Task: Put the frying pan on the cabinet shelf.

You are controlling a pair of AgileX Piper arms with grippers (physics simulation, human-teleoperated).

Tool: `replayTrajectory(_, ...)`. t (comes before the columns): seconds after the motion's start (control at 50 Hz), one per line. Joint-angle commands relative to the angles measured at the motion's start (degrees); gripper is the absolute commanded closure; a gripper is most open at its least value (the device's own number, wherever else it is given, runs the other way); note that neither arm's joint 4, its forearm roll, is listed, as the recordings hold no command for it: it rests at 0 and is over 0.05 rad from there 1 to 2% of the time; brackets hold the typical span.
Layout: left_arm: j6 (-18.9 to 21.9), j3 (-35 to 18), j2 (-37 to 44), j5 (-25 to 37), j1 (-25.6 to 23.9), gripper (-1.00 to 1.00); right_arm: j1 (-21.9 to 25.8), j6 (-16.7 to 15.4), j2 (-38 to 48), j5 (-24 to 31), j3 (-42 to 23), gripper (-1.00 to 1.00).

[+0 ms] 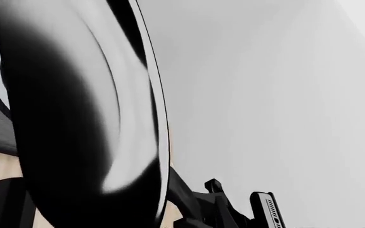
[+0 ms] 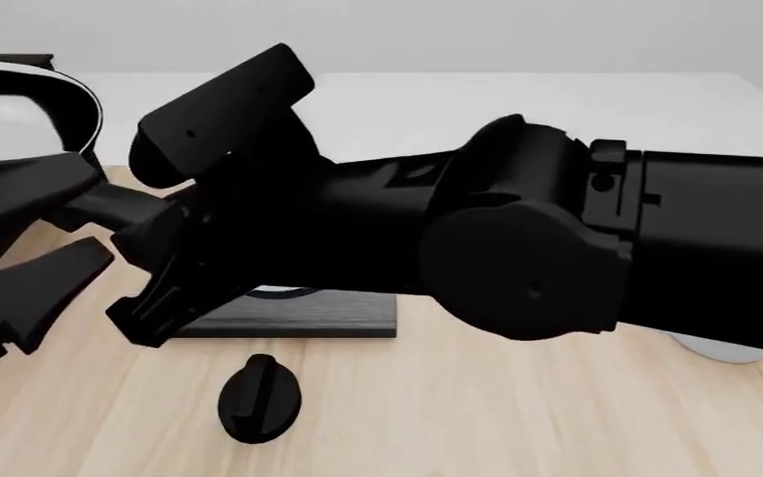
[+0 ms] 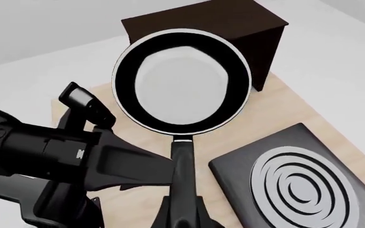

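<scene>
The right end effector [image 3: 181, 209] gripped the frying pan [image 3: 181, 81] by its handle, holding it airborne just before the cabinet shelf [image 3: 233, 23]; the left end effector's state was unclear; the long handle risked twisting loose.

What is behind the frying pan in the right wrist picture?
Behind the frying pan stands the dark cabinet, its flat top and one side showing. The pan covers its lower front, so any shelf opening cannot be seen. The right gripper holds the pan's handle.
</scene>
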Motion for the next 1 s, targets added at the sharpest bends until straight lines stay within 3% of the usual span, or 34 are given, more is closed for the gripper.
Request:
replayTrajectory(0.02,-0.1,0.6,0.1,-0.7,-0.3,-1.0,1.1,0.6,-1.0,-0.3,-2.0,1.0)
replayTrajectory(0.4,0.2,0.6,0.6,-0.6,-0.1,-1.0,3.0,1.1,-0.9,-0.9,-2.2,1.0)
replayTrajectory(0.48,0.3,0.5,0.7,-0.6,-0.3,-1.0,4.9,4.1,-0.7,-1.4,-2.4,1.0)
replayTrajectory(0.76,-0.1,0.4,0.5,-0.3,0.6,-1.0,5.2,3.1,-0.8,-1.8,-1.6,1.0)
replayTrajectory(0.78,-0.3,0.6,0.5,-0.4,1.2,1.0,5.3,3.0,-0.8,-1.7,-1.7,1.0)
replayTrajectory(1.0,0.3,0.5,0.6,0.1,1.4,1.0,5.2,2.4,-0.8,-1.7,-1.7,1.0)
